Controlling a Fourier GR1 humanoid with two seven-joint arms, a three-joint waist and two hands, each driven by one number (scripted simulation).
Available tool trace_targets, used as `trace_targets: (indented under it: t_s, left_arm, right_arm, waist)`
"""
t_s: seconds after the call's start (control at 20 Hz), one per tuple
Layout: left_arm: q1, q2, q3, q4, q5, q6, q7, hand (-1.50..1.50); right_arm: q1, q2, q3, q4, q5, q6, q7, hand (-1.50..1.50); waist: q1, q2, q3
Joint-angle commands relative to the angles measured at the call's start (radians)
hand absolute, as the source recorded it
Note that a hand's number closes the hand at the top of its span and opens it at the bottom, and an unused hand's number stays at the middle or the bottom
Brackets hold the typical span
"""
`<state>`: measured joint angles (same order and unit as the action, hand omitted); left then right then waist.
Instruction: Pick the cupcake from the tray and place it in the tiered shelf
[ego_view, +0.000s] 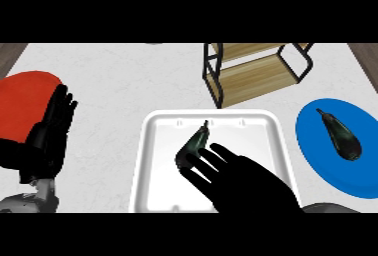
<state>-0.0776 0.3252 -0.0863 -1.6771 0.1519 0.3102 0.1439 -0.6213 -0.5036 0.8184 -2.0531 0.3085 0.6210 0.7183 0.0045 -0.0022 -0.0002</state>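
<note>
Head view: no cupcake here, what sits in the white tray (159, 165) is a dark eggplant (193, 144), just ahead of the right robot hand (247, 180), whose spread fingertips touch its lower end. I'd guess it's smooth, stiff, a bit slippery, so grab mid-body. The wooden tiered shelf (251, 75) stands further ahead; the left robot hand (52, 130) rests open at far left.

Bare counter btwn tray (159, 120) & tiered shelf (251, 75); blue plate (317, 165) crowds tray's right.
</note>
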Motion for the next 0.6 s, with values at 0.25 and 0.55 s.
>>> trace_targets:
  t_s: [0.25, 0.55]
  left_arm:
    - [-0.005, -0.091, -0.019, 0.075, -0.075, 0.004, -0.069, 0.00]
    - [0.004, -0.037, 0.054, -0.010, -0.042, -0.070, 0.007, 0.00]
  right_arm:
    - [0.106, 0.094, -0.011, 0.069, 0.218, 0.029, -0.072, -1.50]
    - [0.218, 0.045, -0.043, 0.148, 0.352, -0.004, -0.288, -1.50]
  waist:
    - [-0.005, 0.002, 0.000]
    - [-0.002, 0.002, 0.000]
